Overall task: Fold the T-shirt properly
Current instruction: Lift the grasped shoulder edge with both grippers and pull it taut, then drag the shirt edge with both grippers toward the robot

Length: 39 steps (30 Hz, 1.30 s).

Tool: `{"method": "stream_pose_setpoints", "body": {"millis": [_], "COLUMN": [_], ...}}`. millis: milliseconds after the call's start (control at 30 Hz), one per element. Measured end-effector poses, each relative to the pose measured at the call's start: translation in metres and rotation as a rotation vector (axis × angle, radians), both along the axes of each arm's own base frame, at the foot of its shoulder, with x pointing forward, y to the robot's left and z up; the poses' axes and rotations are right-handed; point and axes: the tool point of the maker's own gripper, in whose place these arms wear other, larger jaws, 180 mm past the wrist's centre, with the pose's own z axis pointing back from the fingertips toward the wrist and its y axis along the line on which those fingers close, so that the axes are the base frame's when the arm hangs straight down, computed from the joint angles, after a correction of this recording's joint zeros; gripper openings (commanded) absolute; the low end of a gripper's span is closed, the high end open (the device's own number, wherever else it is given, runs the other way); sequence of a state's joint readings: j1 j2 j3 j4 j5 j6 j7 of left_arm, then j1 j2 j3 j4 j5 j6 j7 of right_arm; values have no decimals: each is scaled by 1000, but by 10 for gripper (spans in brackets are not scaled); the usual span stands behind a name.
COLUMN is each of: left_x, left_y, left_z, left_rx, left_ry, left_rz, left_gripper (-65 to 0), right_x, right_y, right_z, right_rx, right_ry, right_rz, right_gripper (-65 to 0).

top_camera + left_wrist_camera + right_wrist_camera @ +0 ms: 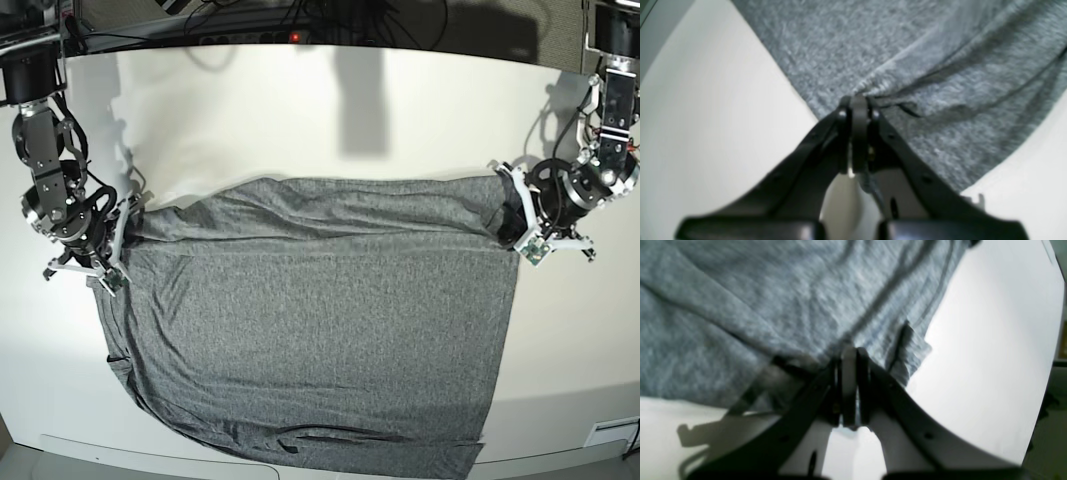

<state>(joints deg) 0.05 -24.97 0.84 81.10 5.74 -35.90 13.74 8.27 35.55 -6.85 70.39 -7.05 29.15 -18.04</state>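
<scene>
L gripper (858, 106) clamped on T-shirt (320, 330) edge; fabric fans out ahead of its tips. R gripper (851, 355) likewise pinched on cloth by a cuff. Shirt spread flat on white table (300, 120) btwn both grippers, top edge bunched.

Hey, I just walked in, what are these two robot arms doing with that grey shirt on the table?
They are folding the T-shirt, which lies spread over the white table. Each arm pinches one far corner: the left gripper is shut on the fabric at the base view's right, the right gripper is shut on it at that view's left. The cloth between them is bunched into a ridge, and the near edge hangs at the table's front.
</scene>
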Motion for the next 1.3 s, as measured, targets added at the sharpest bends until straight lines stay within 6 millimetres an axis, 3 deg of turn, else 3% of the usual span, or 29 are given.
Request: {"method": "stream_pose_setpoints", "body": {"millis": [67,133,367,567,667,800,967,1067,1300], "left_x": [1,2,-2,1,-16,-50,-70,-85,-105], "left_y": [0,0,6,13,7,5,-1,-5,-33], "left_z": [1,1,0,35,45,25,15,3,-34], "left_rx": [-2,-4,68,166,197,203,208,220,254], "left_ry": [-4,-5,43,-15,-9,66,45,71,97], "left_rz": [0,3,18,-22,-123,-160,-219,-246,-344], "left_gripper": [-514,-412,-399,-399,-399,-399,-399,-399,-399], "right_x": [1,4,14,12,6,-20,-48,-61,-71], "right_y": [0,5,1,-6,-4,3,30,33,32], "right_z": [1,3,16,40,52,45,30,21,13], "right_rx": [5,48,49,-32,-38,-85,-63,-61,-61], "right_ry": [-3,-13,-31,-25,-25,53,115,146,173], "right_rz": [0,-9,-25,-26,4,94,197,209,205], "right_gripper": [-473,-378,-374,-374,-374,-374,-374,-374,-374]}}
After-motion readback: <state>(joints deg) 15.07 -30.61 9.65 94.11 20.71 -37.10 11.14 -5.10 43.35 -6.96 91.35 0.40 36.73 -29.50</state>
